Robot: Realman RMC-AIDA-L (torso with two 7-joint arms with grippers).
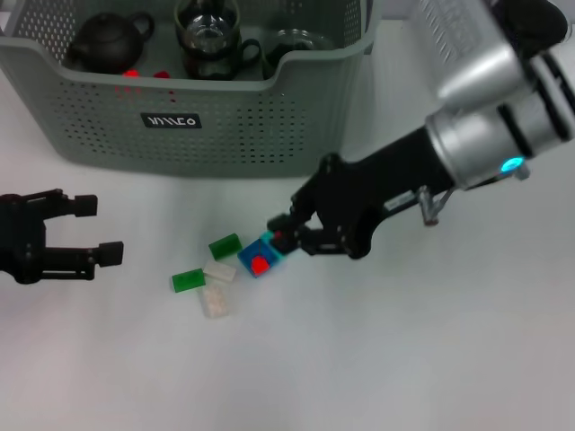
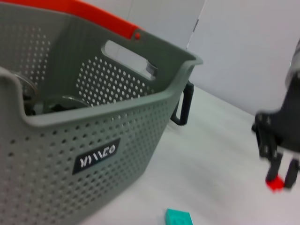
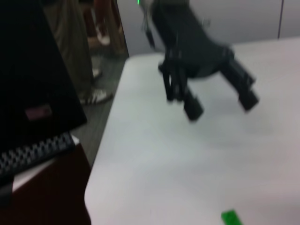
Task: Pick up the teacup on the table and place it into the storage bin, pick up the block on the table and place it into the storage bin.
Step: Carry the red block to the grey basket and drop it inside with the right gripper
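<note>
White table bears right end effector pinching the red block.

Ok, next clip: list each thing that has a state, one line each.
storage bin: upright on the table, already holding a dark teapot and glass cups.
red block: in the air, right tool's fingers either side of it.
green blocks: loose on the table.
right tool: raised above the table.
left tool: open, idle near the table's left edge.
</note>
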